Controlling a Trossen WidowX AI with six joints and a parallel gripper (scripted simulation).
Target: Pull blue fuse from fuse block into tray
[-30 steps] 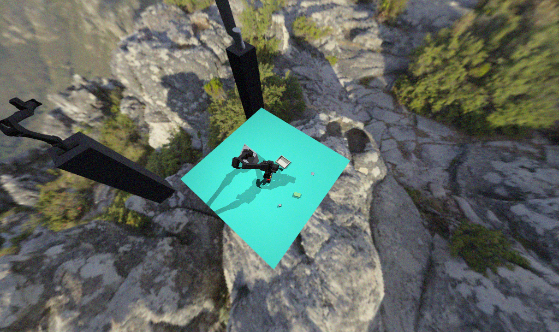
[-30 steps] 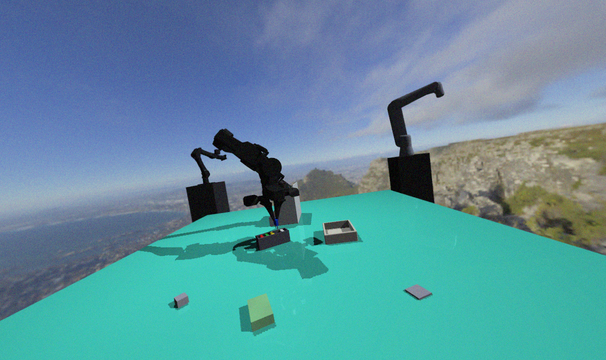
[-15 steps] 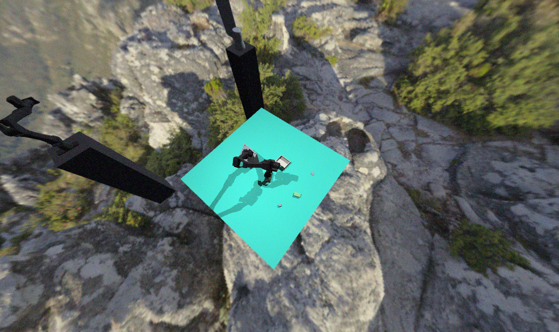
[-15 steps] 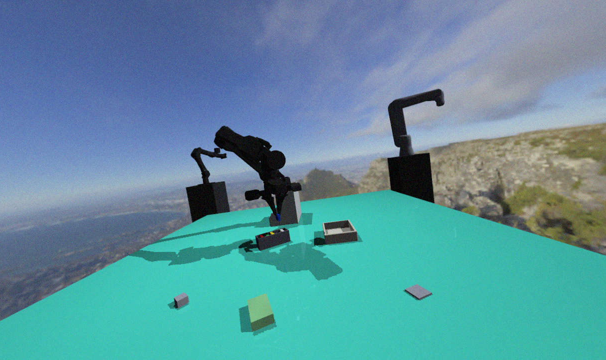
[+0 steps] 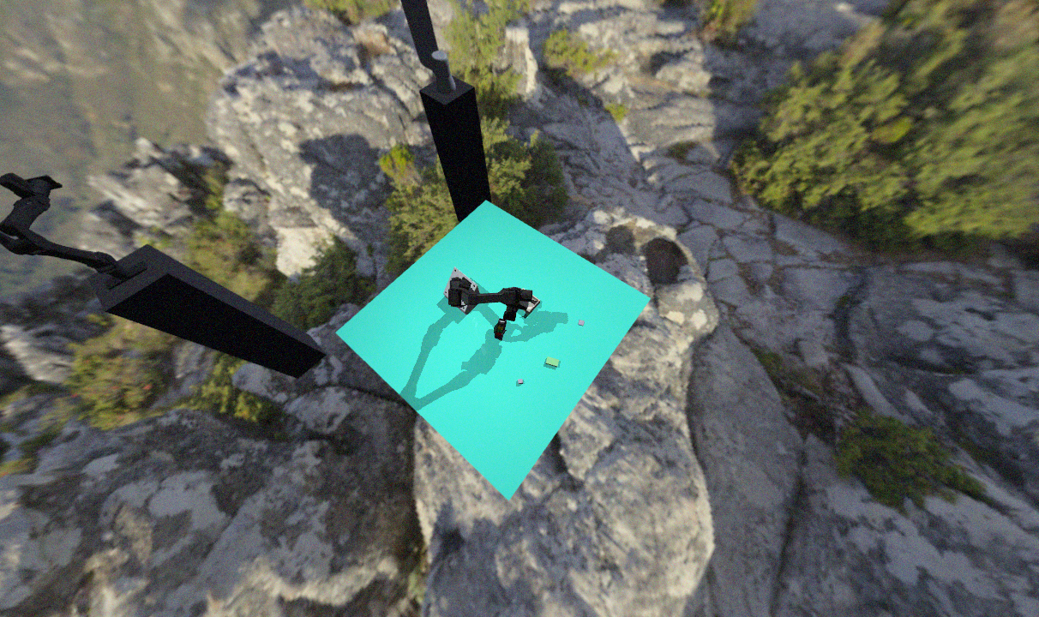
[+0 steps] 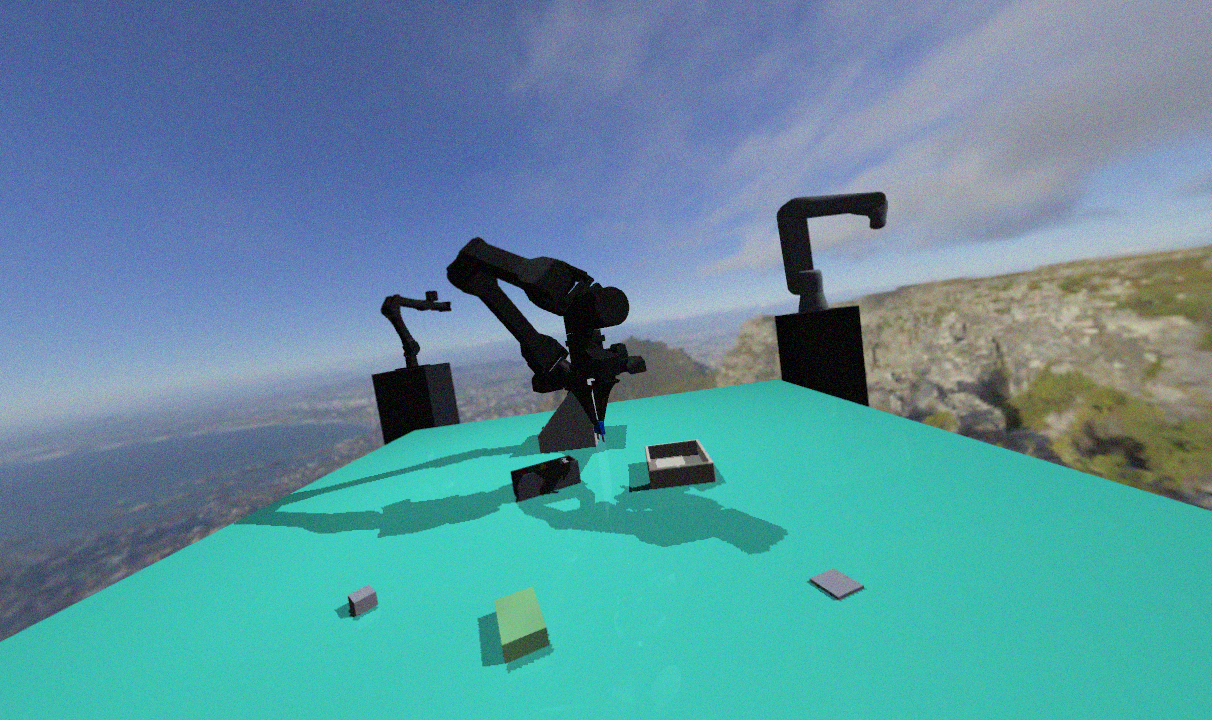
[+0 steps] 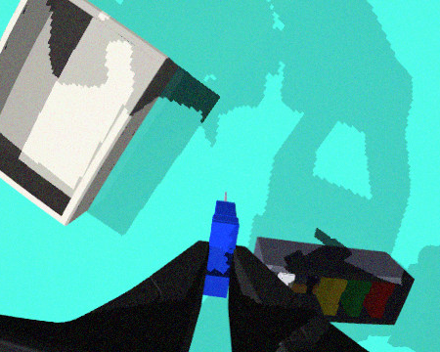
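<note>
Exterior view. Teal table (image 6: 950,555), with places given from the claw (image 6: 597,428). Three loose items lie well apart from it, on the camera side: a grey cube (image 6: 362,600) to the left, an olive block (image 6: 520,622) slightly left and nearest the camera, and a flat grey tile (image 6: 836,583) to the right. Beyond the claw, two black pedestals stand at the table's far edges, one left (image 6: 414,401), one right (image 6: 820,353), each bearing a dark jointed mast. Rocky ground and sky surround the table.
</note>
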